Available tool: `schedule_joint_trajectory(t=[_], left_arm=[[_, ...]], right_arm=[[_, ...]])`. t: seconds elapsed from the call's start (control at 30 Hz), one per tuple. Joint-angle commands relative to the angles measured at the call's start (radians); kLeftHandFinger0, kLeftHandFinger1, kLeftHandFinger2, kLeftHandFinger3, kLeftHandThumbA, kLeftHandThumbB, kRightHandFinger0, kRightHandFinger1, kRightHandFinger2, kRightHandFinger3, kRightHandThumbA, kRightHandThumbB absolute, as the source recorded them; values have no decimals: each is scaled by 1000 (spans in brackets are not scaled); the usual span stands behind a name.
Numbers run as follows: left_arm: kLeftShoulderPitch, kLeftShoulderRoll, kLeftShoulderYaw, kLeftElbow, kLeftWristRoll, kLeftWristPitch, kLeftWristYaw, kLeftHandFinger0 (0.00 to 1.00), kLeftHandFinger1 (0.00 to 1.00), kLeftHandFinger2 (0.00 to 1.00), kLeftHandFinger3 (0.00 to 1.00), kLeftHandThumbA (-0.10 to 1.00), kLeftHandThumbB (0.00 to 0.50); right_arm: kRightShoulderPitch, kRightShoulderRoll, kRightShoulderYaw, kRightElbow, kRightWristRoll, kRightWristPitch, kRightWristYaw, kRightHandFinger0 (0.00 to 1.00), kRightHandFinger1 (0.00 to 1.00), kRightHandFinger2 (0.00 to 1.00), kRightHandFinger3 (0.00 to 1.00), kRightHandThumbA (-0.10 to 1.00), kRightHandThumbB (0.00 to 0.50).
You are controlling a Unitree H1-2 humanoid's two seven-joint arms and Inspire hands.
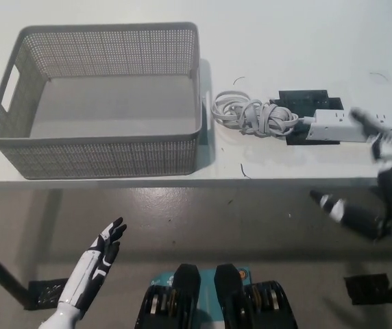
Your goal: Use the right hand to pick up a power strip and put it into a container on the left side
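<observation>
Power strip (pixel 341 126), white, lies flat on the tabletop (pixel 305 41) near its right front edge, partly over a dark flat pad (pixel 304 100). Its coiled white cord (pixel 251 115) rests between the strip and the container (pixel 103 157), a grey mesh basket at the left with nothing inside. Right hand (pixel 381 171), black and blurred, hovers open, high above the table near the strip's right end in the view; it holds nothing. Left hand (pixel 103 250) is just in front of the table edge, fingers extended and apart, holding nothing.

Grey mesh-patterned basket (pixel 100 147); white power strip (pixel 336 126), white coiled cord (pixel 251 114); white table (pixel 305 41)
</observation>
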Motion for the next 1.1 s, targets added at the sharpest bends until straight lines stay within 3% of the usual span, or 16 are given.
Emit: schedule_joint_trajectory(t=[0.0,0.43,1.07], left_arm=[[-5,15,5,-25,13,-56,-7,1000,1000,1000,1000,1000,139],[-18,19,5,-14,16,-66,-20,1000,1000,1000,1000,1000,136],[-18,17,6,-13,14,-62,-30,1000,1000,1000,1000,1000,145]], right_arm=[[-137,-59,-19,-51,-187,142,82,1000,1000,1000,1000,1000,291],[-434,-97,125,263,-387,335,191,1000,1000,1000,1000,1000,395],[-577,-34,250,652,-395,385,135,1000,1000,1000,1000,1000,423]])
